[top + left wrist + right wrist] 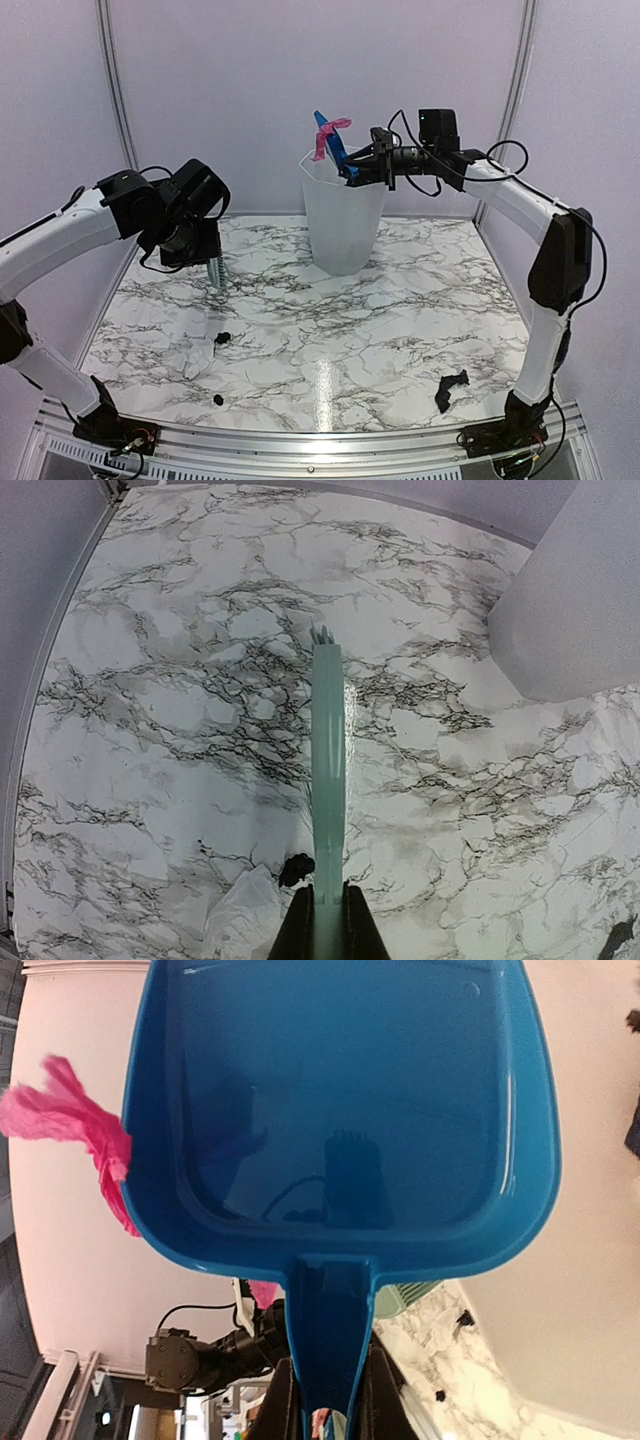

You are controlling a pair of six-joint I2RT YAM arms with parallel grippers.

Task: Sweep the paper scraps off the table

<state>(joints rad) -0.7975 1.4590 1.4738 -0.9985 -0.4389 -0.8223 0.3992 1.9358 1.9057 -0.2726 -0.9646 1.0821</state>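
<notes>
Pink paper scrap point(85, 1125) hangs off the dustpan point(340, 1110), beyond right hand point(328, 1400).

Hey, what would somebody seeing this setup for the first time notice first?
The blue dustpan, gripped by the right pincer, hangs over the white bin at the back of the table, a pink scrap clinging to its rim. On the left, the left pincer holds a pale green brush above it, and black scraps lie near the front edge.
</notes>
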